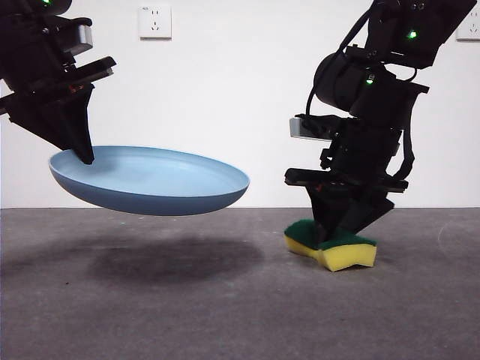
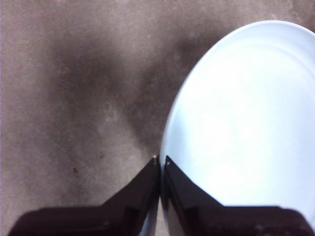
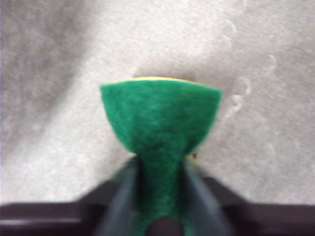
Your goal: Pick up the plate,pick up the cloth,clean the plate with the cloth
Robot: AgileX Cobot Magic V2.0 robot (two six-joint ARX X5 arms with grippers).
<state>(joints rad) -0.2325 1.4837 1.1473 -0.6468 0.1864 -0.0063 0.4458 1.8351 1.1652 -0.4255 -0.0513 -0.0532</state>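
Observation:
The light-blue plate (image 1: 150,180) hangs tilted above the table at the left, casting a shadow beneath it. My left gripper (image 1: 84,155) is shut on its left rim; in the left wrist view the jaws (image 2: 161,162) pinch the rim of the plate (image 2: 246,113). The cloth (image 1: 334,247), a yellow sponge with a green scouring top, is at the table surface on the right; whether it still touches the table I cannot tell. My right gripper (image 1: 330,238) comes down from above and is shut on it. In the right wrist view the green layer of the cloth (image 3: 160,118) is squeezed between the jaws (image 3: 160,169).
The grey table (image 1: 225,315) stretches across the foreground. A white wall with a power socket (image 1: 154,21) stands behind. A gap of table lies between the plate's right edge and the sponge.

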